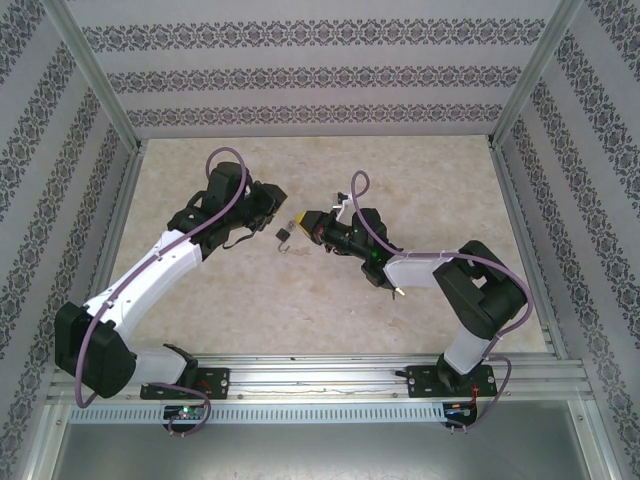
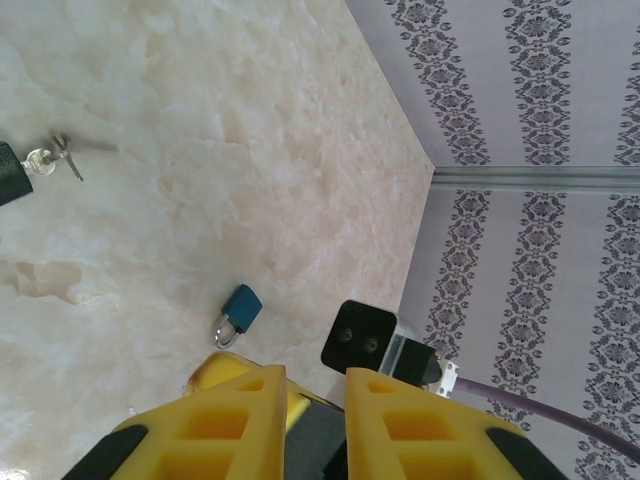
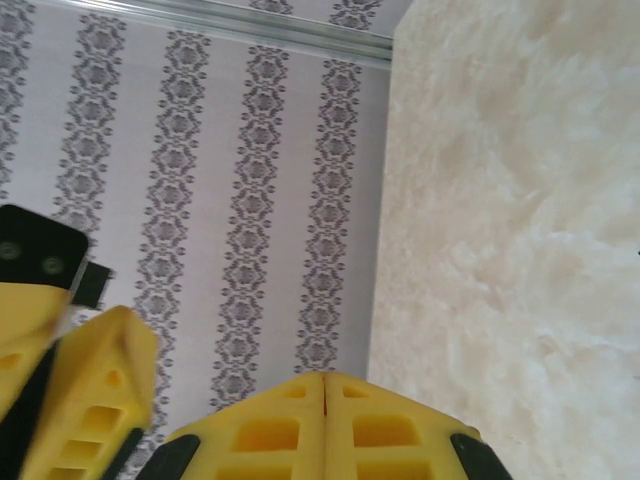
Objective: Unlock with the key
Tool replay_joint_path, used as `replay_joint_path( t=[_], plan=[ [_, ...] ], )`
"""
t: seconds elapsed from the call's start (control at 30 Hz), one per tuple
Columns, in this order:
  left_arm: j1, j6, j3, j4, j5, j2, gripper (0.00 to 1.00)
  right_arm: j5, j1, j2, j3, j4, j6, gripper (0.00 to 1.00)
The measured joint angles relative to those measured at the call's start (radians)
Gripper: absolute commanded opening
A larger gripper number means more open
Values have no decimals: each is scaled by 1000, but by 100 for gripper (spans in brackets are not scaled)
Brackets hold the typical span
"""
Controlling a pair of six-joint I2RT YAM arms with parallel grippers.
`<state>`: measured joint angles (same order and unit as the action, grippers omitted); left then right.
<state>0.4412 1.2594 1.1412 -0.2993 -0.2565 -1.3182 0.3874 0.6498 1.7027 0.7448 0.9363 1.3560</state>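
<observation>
A small blue padlock [image 2: 240, 310] with a silver shackle lies flat on the marble table; from above the padlock [image 1: 285, 238] is just on the near side of both grippers. A bunch of silver keys [image 2: 52, 156] lies loose on the table, well away from the padlock. My left gripper [image 2: 315, 372] hovers above the table with a narrow gap between its yellow fingers and nothing in it. It points at the right gripper [image 1: 300, 218], close tip to tip. The right gripper [image 3: 324, 376] is shut, its yellow pads pressed together on nothing.
Patterned walls with aluminium posts [image 1: 525, 90] enclose the table on three sides. The right arm's camera box [image 2: 358, 337] sits right in front of my left fingers. Both left fingers show at the edge of the right wrist view. Open marble floor [image 1: 330, 310] lies nearer the arm bases.
</observation>
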Motion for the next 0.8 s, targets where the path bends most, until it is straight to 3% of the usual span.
replay_joint_path(
  t=[0.2, 0.27, 0.43, 0.8],
  plan=[
    [-33, -30, -18, -24, 33, 47, 31, -1, -7, -95, 20, -259, -169, 17],
    [-48, -46, -35, -51, 53, 65, 35, -2, -9, -119, 63, -372, -247, 25],
    [-66, -80, -82, -116, 98, 83, 41, -13, -11, -116, 170, -597, -418, 34],
    [-139, -82, -317, -282, 182, 293, 55, -27, 36, 197, 434, -797, -560, 40]
  ],
)
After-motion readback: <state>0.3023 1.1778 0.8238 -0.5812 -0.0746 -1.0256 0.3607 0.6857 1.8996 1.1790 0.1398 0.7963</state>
